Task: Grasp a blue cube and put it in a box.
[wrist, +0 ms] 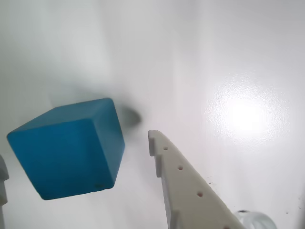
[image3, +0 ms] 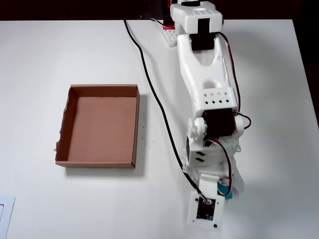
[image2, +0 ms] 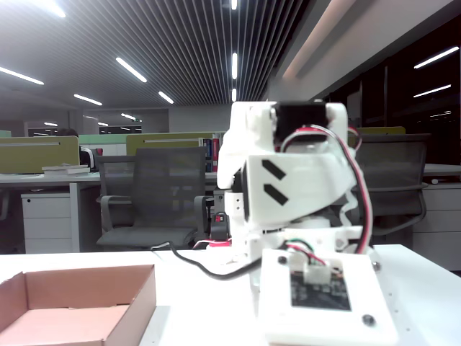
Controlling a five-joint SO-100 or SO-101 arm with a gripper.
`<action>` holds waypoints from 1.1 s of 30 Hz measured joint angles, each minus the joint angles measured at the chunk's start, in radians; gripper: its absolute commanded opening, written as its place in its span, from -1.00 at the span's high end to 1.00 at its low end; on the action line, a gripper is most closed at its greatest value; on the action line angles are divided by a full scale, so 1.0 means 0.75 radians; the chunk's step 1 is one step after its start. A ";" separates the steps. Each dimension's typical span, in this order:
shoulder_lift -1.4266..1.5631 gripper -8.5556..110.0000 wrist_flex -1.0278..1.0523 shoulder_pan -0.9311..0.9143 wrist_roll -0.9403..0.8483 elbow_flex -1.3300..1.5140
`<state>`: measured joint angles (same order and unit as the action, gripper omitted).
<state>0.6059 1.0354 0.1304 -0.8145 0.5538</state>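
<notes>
In the wrist view the blue cube (wrist: 66, 150) rests on the white table, seen corner-on. My gripper (wrist: 78, 150) is open around it. The white finger on the right (wrist: 181, 176) stands a small gap from the cube. The other finger (wrist: 2, 181) shows only as a sliver at the left edge, close against the cube. In the overhead view only a teal sliver of the cube (image3: 228, 192) shows under my wrist, at the table's near right. The brown cardboard box (image3: 64, 124) lies empty to the left, well apart from the cube. It also shows in the fixed view (image2: 137, 299).
The arm's base (image3: 194, 20) stands at the table's far edge, with a black cable (image3: 149, 79) running along the table between arm and box. A white sheet corner (image3: 5, 219) lies at the near left. A lamp glare (wrist: 248, 114) marks the tabletop.
</notes>
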 measured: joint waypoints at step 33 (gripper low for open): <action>-0.029 0.39 -0.031 0.022 0.041 -0.074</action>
<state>0.5844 1.0124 0.1473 -0.7839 0.4985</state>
